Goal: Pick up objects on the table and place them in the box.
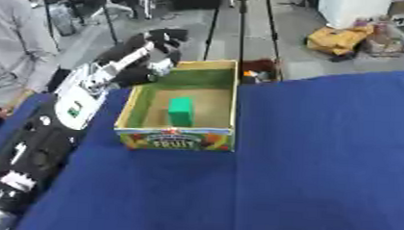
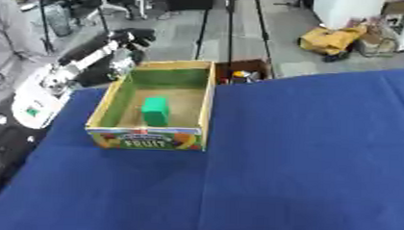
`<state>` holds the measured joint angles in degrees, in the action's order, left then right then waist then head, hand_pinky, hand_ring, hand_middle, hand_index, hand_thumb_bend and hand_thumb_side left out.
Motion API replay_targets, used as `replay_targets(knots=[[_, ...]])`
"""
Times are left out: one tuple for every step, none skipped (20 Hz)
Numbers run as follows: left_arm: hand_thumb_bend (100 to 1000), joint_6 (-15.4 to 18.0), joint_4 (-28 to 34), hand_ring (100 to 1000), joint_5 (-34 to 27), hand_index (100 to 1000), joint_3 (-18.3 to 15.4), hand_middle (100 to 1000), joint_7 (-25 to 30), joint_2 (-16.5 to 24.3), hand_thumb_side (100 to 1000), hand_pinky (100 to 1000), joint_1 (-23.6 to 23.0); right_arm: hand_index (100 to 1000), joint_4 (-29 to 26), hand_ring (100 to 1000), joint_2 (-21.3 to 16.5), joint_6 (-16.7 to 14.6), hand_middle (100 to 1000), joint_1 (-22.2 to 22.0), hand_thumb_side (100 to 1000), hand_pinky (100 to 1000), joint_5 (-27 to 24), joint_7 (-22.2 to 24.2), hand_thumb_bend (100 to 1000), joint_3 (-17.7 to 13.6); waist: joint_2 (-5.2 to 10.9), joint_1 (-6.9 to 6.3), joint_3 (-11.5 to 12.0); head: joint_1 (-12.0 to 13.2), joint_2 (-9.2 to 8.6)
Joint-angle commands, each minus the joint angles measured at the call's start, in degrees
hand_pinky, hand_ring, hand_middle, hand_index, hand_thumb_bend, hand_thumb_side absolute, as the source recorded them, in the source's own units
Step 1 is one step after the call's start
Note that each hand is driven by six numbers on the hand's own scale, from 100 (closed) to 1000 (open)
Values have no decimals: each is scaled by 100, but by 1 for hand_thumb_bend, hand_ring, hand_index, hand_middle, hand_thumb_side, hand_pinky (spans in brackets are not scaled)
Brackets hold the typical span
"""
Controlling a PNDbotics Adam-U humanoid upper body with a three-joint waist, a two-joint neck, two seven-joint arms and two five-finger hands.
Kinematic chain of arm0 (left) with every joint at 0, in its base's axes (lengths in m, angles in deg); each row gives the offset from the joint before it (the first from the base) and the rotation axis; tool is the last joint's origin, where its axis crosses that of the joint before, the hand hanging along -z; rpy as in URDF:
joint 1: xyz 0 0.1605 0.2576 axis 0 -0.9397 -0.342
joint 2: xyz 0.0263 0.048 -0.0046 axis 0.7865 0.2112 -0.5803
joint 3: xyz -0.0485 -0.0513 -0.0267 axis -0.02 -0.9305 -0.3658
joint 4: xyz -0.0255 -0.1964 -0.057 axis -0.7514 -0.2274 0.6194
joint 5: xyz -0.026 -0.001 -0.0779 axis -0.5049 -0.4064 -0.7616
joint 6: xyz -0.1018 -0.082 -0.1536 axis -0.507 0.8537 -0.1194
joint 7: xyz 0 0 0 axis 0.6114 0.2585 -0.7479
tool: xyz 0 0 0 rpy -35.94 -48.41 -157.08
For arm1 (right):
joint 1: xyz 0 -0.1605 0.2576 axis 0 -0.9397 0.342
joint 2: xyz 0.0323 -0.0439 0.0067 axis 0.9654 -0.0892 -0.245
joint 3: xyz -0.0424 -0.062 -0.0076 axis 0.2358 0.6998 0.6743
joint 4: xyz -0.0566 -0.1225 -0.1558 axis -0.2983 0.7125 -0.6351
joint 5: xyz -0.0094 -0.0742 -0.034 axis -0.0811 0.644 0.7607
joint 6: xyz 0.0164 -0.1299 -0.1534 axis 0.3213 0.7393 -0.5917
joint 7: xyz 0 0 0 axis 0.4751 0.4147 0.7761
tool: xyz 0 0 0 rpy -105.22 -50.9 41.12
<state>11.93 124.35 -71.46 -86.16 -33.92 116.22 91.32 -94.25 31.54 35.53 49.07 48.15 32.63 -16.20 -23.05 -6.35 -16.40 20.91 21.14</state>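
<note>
One green block [image 1: 181,111] lay on the floor of the box [image 1: 231,96], which sat at the far left of the blue bench [image 1: 321,164], so that piece looked already delivered. The left hand [image 1: 161,50] hung above the box's far left corner, apparently on its way out, with its fingers spread. The right hand was out of sight.

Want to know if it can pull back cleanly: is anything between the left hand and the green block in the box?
Only the box's left wall; the left hand sits above the far-left corner, green block inside.
</note>
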Motion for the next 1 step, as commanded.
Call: replay_targets(knots=[[100,-340,819,805,-1032,1000,-249,808,-282,370,1000,776,-159,812,-116,922,-19,14,583,11,1000,875,-25,-100,100,-65,228,82,56,-117,145]])
